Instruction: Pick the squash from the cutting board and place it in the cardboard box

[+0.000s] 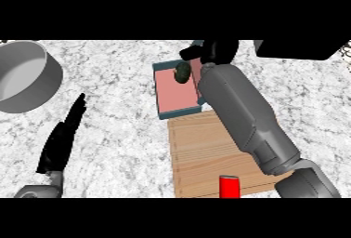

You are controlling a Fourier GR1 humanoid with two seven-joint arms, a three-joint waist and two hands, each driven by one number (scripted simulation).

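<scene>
**Squash lying in the box**

The right hand (214,51) is off the dark squash (183,72), which lies in the cardboard box (179,95). The wooden cutting board (205,153) lies just beside it on the table (116,121). The left hand (60,139) rests, fingers straight.

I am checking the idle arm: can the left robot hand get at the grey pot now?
Probably yes. The left robot hand rests open at the lower left, and only bare counter shows between it and the grey pot at the upper left.
</scene>
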